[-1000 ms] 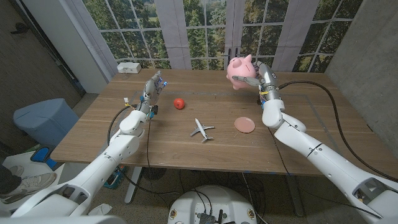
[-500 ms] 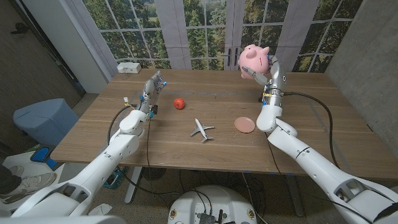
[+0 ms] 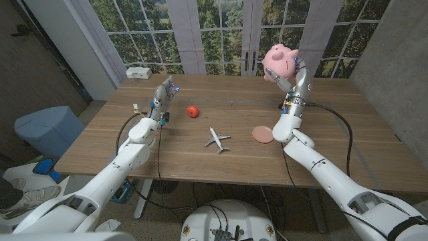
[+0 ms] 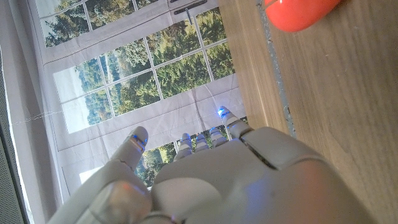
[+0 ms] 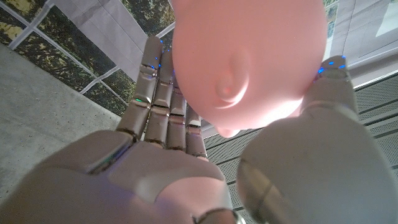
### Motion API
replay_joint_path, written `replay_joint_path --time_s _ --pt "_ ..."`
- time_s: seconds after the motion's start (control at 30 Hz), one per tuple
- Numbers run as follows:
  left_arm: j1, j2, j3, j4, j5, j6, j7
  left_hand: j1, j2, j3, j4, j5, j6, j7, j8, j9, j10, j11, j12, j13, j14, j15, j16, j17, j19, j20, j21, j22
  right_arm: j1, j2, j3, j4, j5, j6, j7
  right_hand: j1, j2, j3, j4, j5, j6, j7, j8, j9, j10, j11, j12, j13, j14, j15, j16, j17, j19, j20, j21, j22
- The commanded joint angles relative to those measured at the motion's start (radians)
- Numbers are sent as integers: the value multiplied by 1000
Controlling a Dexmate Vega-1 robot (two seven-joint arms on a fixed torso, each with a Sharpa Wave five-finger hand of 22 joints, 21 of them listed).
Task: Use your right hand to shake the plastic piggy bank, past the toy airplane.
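small white toy airplane (image 3: 216, 139) near the surface's middle | flat round pink plate (image 3: 263, 134) just to its right | small red ball (image 3: 192, 110) farther back | left hand (image 3: 162, 94) by the left edge, fingers apart, holding nothing | right hand (image 3: 292, 72) raised above the far right edge, gripping the pink plastic piggy bank (image 3: 280, 61), well off the wooden surface (image 3: 221, 167)
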Motion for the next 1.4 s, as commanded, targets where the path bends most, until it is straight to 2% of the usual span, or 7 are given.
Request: replay_joint_path --time_s 0.03,0.37,0.53,0.77,1.0,1.4 --pt "-4 1 1 4 -1 -1 -4 -10 52 4 -6 1 1 1 2 5 -1 -1 0 3 2 -27 1 3 7 -1 -5 3 -3 -87 -40 -72 20 -47 152 344 349 278 -6 5 382 -194 -3 84 323 -318 0 331 283 -398 4 236 -82 -123 5 1" --pt "3 7 0 -12 1 4 2 -10 52 4 -7 1 1 1 2 5 -1 -2 0 3 1 -27 0 3 7 -1 -5 3 -19 -181 -57 -214 62 -163 387 342 349 279 -6 4 386 -200 -7 78 322 -320 -6 328 283 -399 2 236 -89 -129 11 1" --pt "7 8 -1 -19 2 5 5 -11 52 4 -7 0 1 1 2 5 -1 -2 0 3 2 -27 1 3 7 0 -5 3 -23 -229 -60 -317 106 -278 551 342 348 280 -7 3 390 -203 -9 75 326 -318 -10 322 286 -399 2 236 -90 -130 14 0" --pt "11 10 -1 -29 4 7 11 -11 51 4 -8 0 1 1 2 5 -1 -1 0 3 2 -28 1 3 7 -1 -5 3 -3 -269 -71 -387 151 -386 699 343 347 281 -8 2 393 -201 -12 70 328 -317 -12 324 289 -399 0 235 -95 -129 19 0" --pt "16 12 -1 -37 7 9 18 -11 51 4 -8 0 1 1 2 5 -2 0 0 3 2 -27 1 3 7 -1 -5 3 18 -284 -87 -398 166 -417 746 341 345 283 -7 1 394 -203 -14 68 328 -314 -13 327 289 -398 -3 234 -102 -127 22 -1" --pt "13 9 2 -39 13 12 25 -12 52 4 -8 0 2 1 2 5 -1 -2 0 3 3 -28 1 3 8 -2 -5 3 20 -285 -91 -380 166 -403 714 341 345 286 -7 0 396 -202 -14 70 329 -312 -17 330 293 -398 -6 234 -106 -127 29 -2"
